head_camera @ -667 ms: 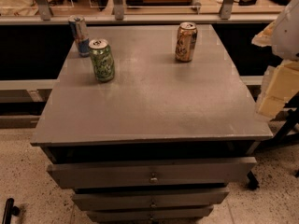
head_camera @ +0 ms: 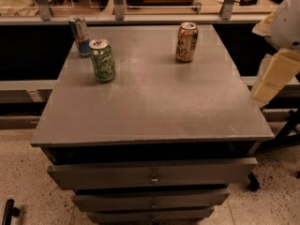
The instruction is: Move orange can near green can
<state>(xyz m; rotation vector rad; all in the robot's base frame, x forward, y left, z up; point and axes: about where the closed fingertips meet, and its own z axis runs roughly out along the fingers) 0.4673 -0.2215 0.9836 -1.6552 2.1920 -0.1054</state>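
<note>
Step in hand was judged as the reach for the pick; nothing had been grasped. The orange can (head_camera: 187, 42) stood upright near the far right corner of the desk (head_camera: 154, 111), with nothing touching it. The green can (head_camera: 102, 60) stood upright toward the far left corner, a little in from the left edge. A slim blue-and-silver can (head_camera: 79, 35) stood just behind it, closer to the far edge. The orange and green cans were well apart, with bare desk top between them.

The gripper (head_camera: 274, 78) hung beyond the desk's right edge, roughly alongside the middle of that edge, not over the top and touching nothing. It was wide open, though the frame cut it off. It carried no can; all three stood on the desk.

The next move likely called for swinging the gripper in over the right edge toward the far right corner. It would then need to line up on the orange can's body and close on it. After that came a lift, a carry left across the far half of the desk, and a set-down upright beside the green can. The right or near side of the green can looked safest, because the blue-and-silver can crowded its far side. A small gap would be needed so the green can was not knocked.

The drawers (head_camera: 152, 172) below the desk's near edge played no part.
</note>
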